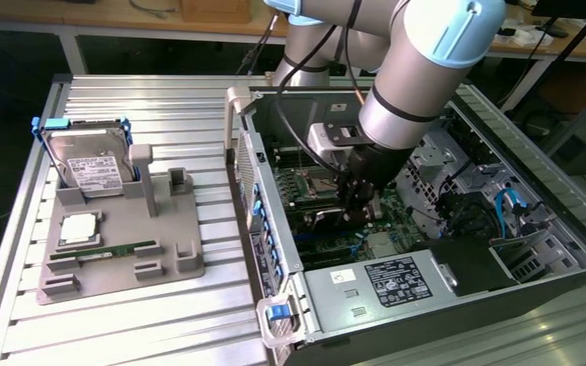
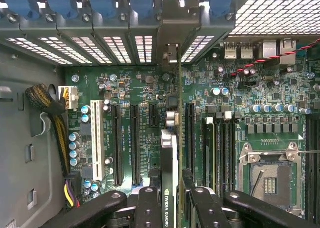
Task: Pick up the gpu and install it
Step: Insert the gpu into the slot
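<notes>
Gpu [image 2: 169, 158] stands edge-on over the motherboard [image 2: 125, 92], in line w/ a PCIe slot. Its silver bracket [image 2: 171, 42] is at the board's rear edge. Gripper [image 2: 172, 215] is clenched on the gpu, fingers [image 2: 149, 208] on either side. PC case [image 1: 272, 191] surrounds the motherboard. Hard drive [image 1: 89, 160] sits well apart from the motherboard, outside the case.

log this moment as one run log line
hand: shut on gpu | where: inside case, over motherboard slots | gpu: edge-on | seated: cannot tell
</notes>
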You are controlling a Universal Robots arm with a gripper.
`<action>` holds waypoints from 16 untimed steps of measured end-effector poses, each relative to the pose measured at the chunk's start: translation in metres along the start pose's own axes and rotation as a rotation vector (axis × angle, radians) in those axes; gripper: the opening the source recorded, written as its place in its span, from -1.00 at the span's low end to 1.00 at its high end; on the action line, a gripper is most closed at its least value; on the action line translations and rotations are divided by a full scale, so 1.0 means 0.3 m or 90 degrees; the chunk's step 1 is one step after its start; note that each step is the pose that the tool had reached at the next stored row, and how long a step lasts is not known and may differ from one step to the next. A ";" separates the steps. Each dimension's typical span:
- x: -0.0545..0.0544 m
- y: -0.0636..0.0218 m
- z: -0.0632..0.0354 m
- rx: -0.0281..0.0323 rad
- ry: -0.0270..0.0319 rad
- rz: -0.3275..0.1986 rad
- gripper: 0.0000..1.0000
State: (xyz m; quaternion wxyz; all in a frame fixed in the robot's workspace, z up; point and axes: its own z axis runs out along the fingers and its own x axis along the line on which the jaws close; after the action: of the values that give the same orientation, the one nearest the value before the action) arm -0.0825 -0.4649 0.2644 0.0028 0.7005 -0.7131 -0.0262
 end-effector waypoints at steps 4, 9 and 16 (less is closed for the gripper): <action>0.000 0.001 0.003 -0.0001 0.0001 0.000 -0.46; 0.000 0.001 0.006 -0.0001 0.0000 0.000 -0.46; 0.000 0.001 0.008 0.0000 -0.0001 0.000 -0.46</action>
State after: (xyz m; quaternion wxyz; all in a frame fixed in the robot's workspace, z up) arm -0.0828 -0.4649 0.2621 0.0027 0.7005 -0.7131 -0.0263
